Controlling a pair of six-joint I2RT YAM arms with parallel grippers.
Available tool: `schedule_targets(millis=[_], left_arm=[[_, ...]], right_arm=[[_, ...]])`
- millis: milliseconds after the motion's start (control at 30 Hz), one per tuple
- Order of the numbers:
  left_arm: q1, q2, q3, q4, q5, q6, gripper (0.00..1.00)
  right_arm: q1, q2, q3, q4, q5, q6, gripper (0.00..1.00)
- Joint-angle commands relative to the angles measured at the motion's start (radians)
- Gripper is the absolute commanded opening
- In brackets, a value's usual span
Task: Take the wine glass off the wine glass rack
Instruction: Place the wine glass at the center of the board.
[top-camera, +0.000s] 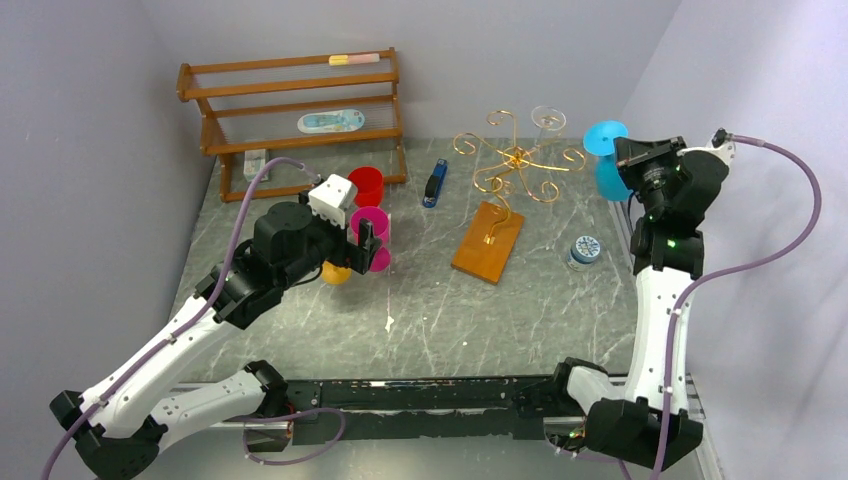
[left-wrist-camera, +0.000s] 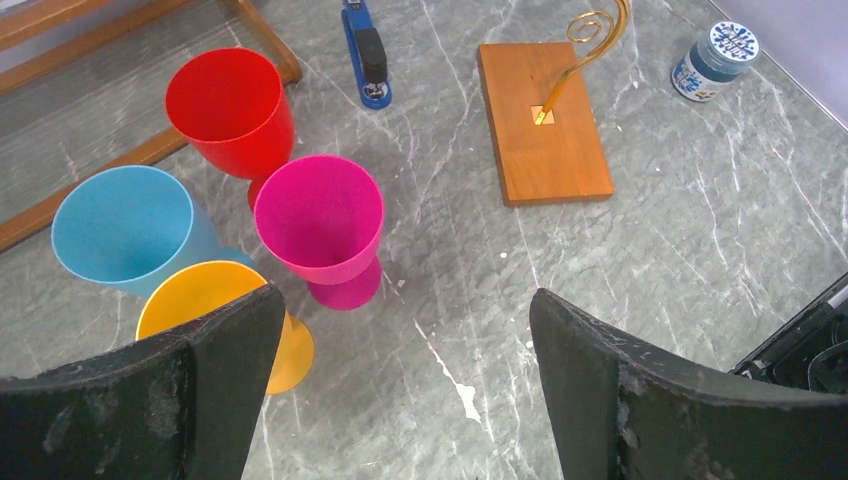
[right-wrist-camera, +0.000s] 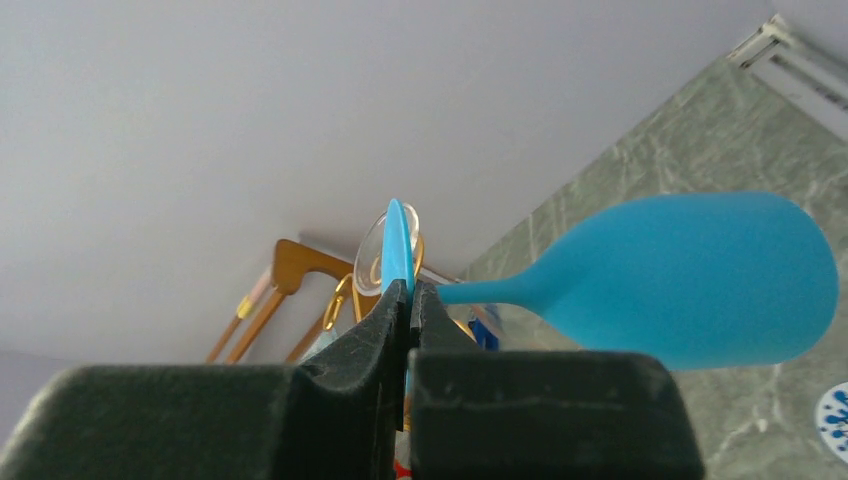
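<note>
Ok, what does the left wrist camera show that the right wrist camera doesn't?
Only left wrist: four standing goblets, the rack's wooden base, the open left tool. Only right wrist: the right tool shut on the foot of the blue wine glass, a clear glass beyond it. Both: the rack's gold wire and the marble table.

Two arms, same build: long white plastic link shells (top-camera: 655, 330) with small dark screw holes, and bulky matte black joint housings (top-camera: 285, 235) between them. Black base blocks (top-camera: 630, 430) sit at the near rail. A thin lilac-grey cable (top-camera: 795, 225) loops free along each arm. White boxy camera housing (top-camera: 333, 200) on the left wrist. Tiny green light (top-camera: 672, 241) on the right arm's black section. Left gripper (left-wrist-camera: 405, 300) fingers (left-wrist-camera: 215, 395) are black, wedge-shaped and scuffed with pale wear marks. Right gripper (right-wrist-camera: 410, 300) fingers (right-wrist-camera: 350, 390) are black, grainy matte.
</note>
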Motion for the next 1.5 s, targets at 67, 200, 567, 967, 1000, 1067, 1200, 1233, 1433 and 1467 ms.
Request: schedule_targets(millis=[67,200,567,967,1000,1067,1200,1233,1433,1467], left_arm=[[0.005,-0.008,0.001,-0.01,-0.006,0.017,0.97],[0.006,-0.019,0.0,-0.001,-0.01,0.015,0.97],[0.006,-0.011,0.0,0.002,0.017,0.029,0.97],[0.005,0.041,0.028,0.056,0.109,0.018,0.97],[0.006,0.042,0.028,0.058,0.113,0.017,0.97],[0.006,0.04,0.018,0.067,0.118,0.015,0.97],[0.006,0.021,0.01,0.071,0.122,0.012,0.97],[0.005,0.017,0.008,0.075,0.124,0.014,0.97],[0.006,-0.005,0.006,0.107,0.181,0.024,0.95],[0.006,-0.011,0.001,0.121,0.194,0.021,0.95]], right_arm=[[0.017,-0.047,0.081,-0.1,0.067,-0.133,0.0],[0.026,-0.053,0.142,-0.133,0.023,-0.155,0.0],[0.14,-0.248,0.058,-0.34,0.115,-0.133,0.0],[0.222,-0.339,0.144,-0.438,0.131,-0.038,0.0],[0.224,-0.354,0.125,-0.444,0.136,-0.032,0.0],[0.227,-0.387,0.083,-0.45,0.135,-0.022,0.0],[0.23,-0.422,0.001,-0.463,0.063,-0.001,0.0],[0.23,-0.424,-0.02,-0.459,0.019,0.003,0.0],[0.236,-0.446,-0.121,-0.34,-0.272,-0.079,0.0],[0.239,-0.44,-0.126,-0.335,-0.3,-0.114,0.0]])
